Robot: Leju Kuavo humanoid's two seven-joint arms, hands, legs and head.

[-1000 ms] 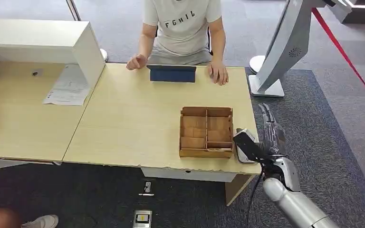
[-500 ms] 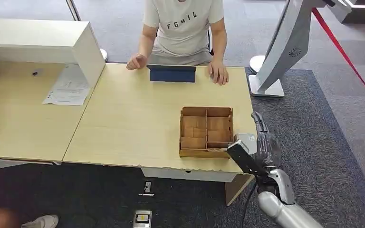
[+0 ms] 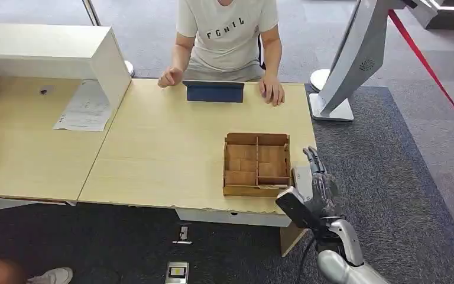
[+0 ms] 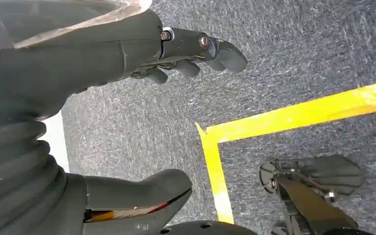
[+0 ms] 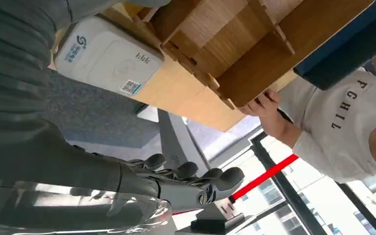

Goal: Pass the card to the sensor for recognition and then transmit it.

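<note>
White card sensor (image 3: pixel 301 177) lying flat at the right edge of the pale wood table (image 3: pixel 165 154), just beside a wooden compartment tray (image 3: pixel 256 164). Printed on its face in the right wrist view (image 5: pixel 108 58): a small logo and a code square. Hard to tell where the card itself is.

Right robot hand (image 3: pixel 322 184) raised just off the table's right edge, close by the sensor, fingers stretched straight and apart from the thumb, gripping nothing that can be seen; palm open in the wrist view too (image 5: pixel 176 181).

Left robot hand (image 4: pixel 103 54) hanging over grey carpet (image 4: pixel 142 122) marked with yellow tape (image 4: pixel 284 115), fingers loosely bent, thumb held clear, nothing in its grasp.

Seated across the table, a person (image 3: pixel 227 35) in a white T-shirt, both hands resting on the far edge on either side of a dark blue tablet case (image 3: pixel 214 92). To the left, a printed sheet (image 3: pixel 86 106); beyond the right end, a white floor stand (image 3: pixel 349 59).
</note>
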